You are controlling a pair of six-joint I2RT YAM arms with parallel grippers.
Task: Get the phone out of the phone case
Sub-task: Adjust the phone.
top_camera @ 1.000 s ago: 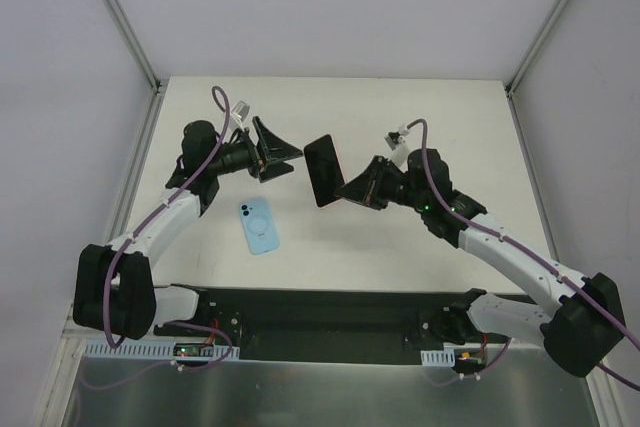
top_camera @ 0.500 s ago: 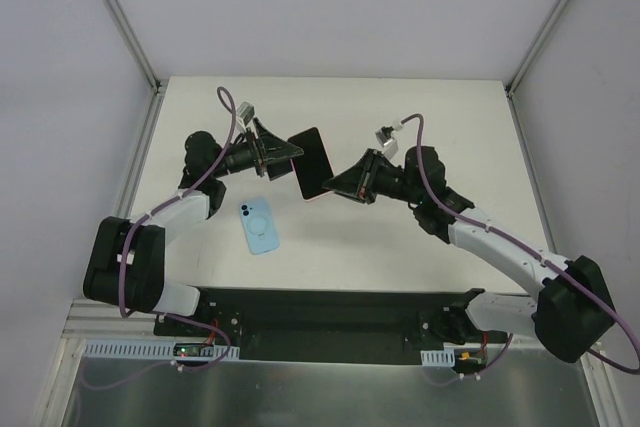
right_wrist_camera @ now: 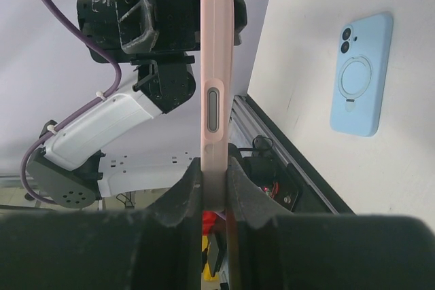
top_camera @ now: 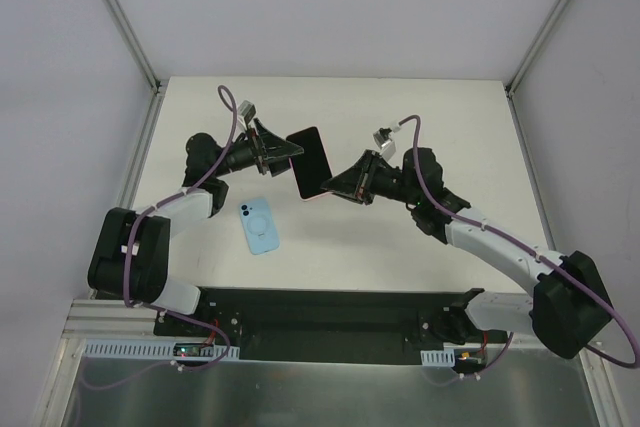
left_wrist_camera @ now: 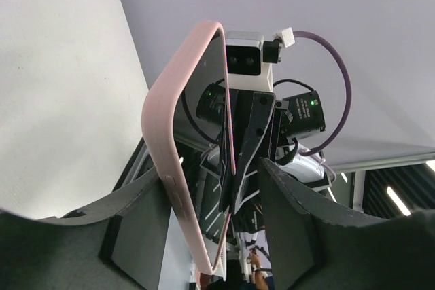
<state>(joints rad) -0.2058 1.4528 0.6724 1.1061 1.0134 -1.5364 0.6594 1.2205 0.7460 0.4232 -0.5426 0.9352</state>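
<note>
I see the black-screened phone in its pink soft case held edge-on in the air, my right end effector clamped on one end, its other end between my left end effector fingers, spread wide, light blue ring-backed case flat on the white tabletop, pale walls around.

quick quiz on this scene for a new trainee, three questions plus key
1. True or false: the right gripper holds the pink-cased phone up off the table.
2. The left gripper is: A open at the phone's far end, B shut on it.
3. Fill in: the other phone, flat on the table, is ____ in colour.
Key: 1 true; 2 A; 3 blue.
</note>
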